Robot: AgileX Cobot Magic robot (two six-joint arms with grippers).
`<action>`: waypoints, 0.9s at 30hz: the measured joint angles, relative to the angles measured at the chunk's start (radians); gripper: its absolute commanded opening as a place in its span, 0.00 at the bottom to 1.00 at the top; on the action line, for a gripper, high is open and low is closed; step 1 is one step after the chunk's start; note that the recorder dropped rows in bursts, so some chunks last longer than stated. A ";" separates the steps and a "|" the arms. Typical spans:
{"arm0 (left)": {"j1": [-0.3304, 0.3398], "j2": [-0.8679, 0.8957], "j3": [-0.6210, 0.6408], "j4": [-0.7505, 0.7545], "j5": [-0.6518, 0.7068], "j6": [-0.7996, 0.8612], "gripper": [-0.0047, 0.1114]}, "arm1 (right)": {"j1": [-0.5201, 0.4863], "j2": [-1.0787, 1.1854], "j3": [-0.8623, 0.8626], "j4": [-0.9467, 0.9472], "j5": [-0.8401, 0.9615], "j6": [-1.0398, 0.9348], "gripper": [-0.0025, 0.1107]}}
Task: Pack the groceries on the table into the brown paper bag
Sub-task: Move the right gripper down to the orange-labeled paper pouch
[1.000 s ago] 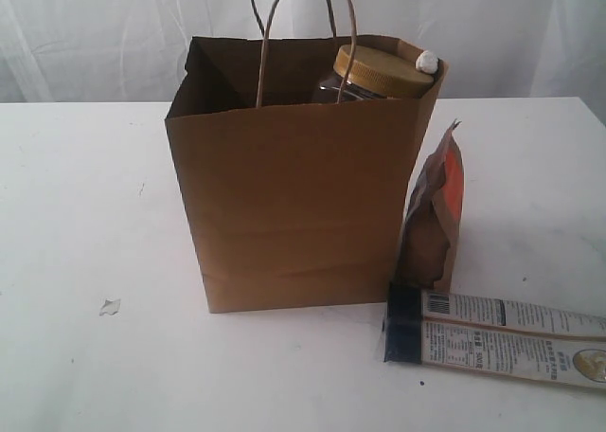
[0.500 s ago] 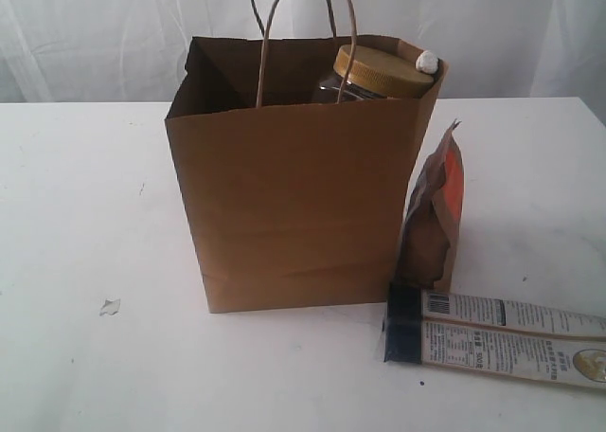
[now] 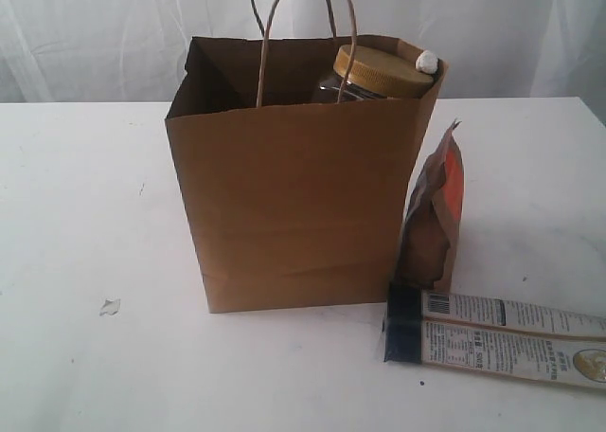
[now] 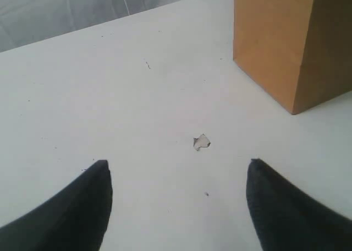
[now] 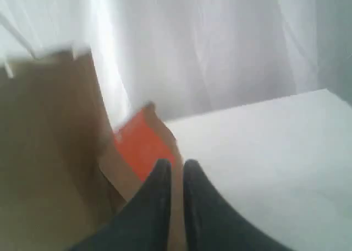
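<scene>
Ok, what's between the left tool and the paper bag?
Only bare white table with one small grey fleck, seen in the left wrist view.

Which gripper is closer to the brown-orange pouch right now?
Right. The right gripper, fingers shut, aims at the brown-orange pouch just ahead of it. The left gripper, fingers open, is over the table on the brown paper bag's other side.

Lab staging: white table (image 3: 95,214), white curtain backdrop (image 3: 114,34).
</scene>
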 measured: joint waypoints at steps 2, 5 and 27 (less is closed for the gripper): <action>0.000 0.000 0.000 0.000 0.000 0.000 0.65 | 0.000 0.000 0.000 0.075 -0.101 0.120 0.10; 0.000 0.000 0.000 0.000 0.000 0.000 0.65 | 0.000 -0.002 0.000 0.105 -0.175 0.217 0.10; 0.000 0.000 0.000 0.000 0.000 0.000 0.65 | 0.164 0.502 -0.720 -0.123 0.547 0.325 0.58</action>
